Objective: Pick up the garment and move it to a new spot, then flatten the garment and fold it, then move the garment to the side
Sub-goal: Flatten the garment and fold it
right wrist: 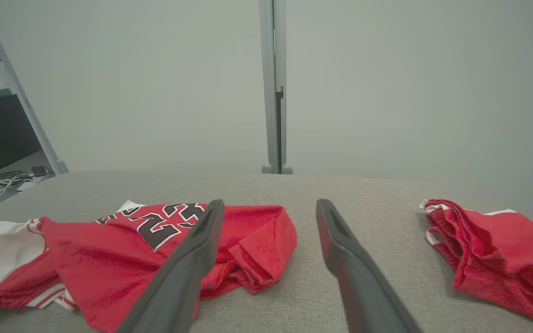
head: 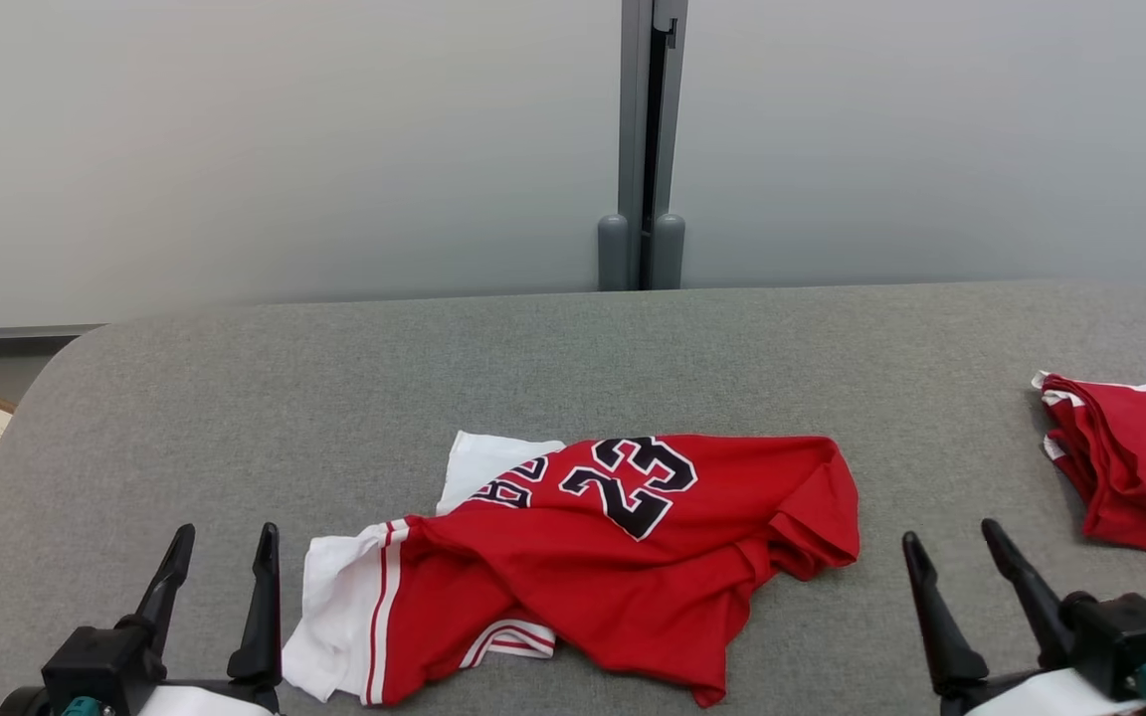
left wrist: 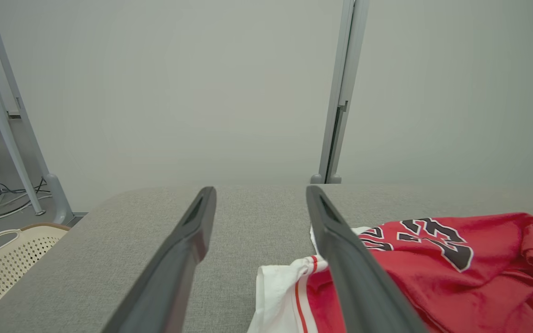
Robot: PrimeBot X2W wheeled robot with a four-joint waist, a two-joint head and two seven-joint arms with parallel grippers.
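Observation:
A crumpled red garment (head: 613, 567) with white sleeves and a black number 23 lies at the front middle of the grey table (head: 573, 368). The same garment (left wrist: 437, 273) sits right of my left fingers in the left wrist view, and the garment (right wrist: 123, 249) spreads left of and behind my right fingers in the right wrist view. My left gripper (head: 223, 559) stands open just left of its white sleeve, holding nothing. My right gripper (head: 951, 552) stands open just right of the garment's red edge, also holding nothing.
A second red cloth (head: 1135, 467), folded, lies at the table's right edge, also seen as the red cloth (right wrist: 493, 254). A cream perforated basket (left wrist: 3, 259) stands on the floor off the table's left corner. A grey wall and post (head: 645, 149) rise behind the table.

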